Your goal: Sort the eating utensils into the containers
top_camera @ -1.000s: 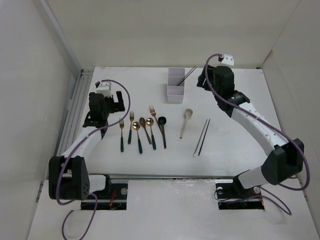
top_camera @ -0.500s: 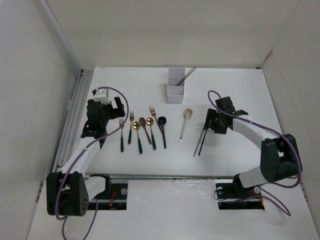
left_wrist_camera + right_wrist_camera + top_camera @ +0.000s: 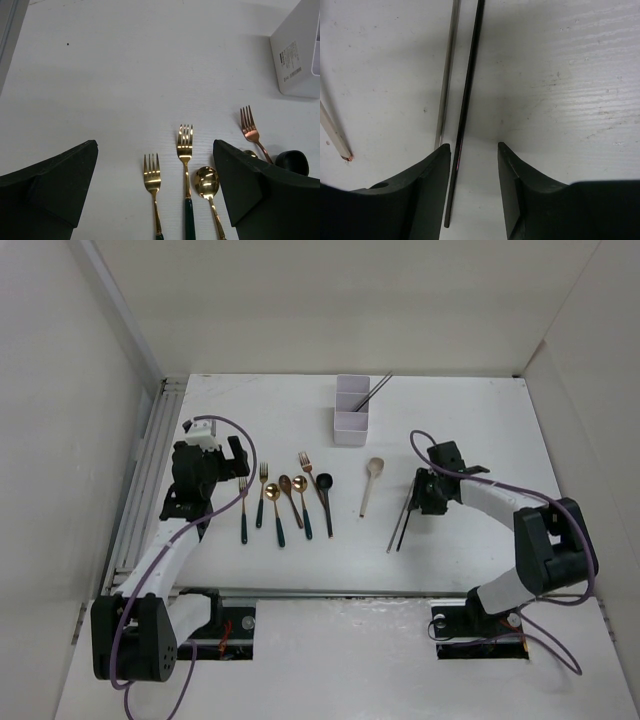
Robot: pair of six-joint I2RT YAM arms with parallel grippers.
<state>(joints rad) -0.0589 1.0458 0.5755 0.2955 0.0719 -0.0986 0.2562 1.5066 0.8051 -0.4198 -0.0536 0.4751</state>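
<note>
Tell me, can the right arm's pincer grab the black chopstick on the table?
Probably yes. The right pincer is open right over the black chopstick, which lies bare between its fingers; the silver chopstick sits close beside it.

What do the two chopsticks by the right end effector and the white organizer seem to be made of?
The paler chopstick looks like brushed metal: silvery grey, dull sheen. The darker chopstick is glossy black, perhaps coated metal or plastic; the look leaves it open. The organizer seems matte white plastic: a smooth, flat wall with a printed label.
</note>
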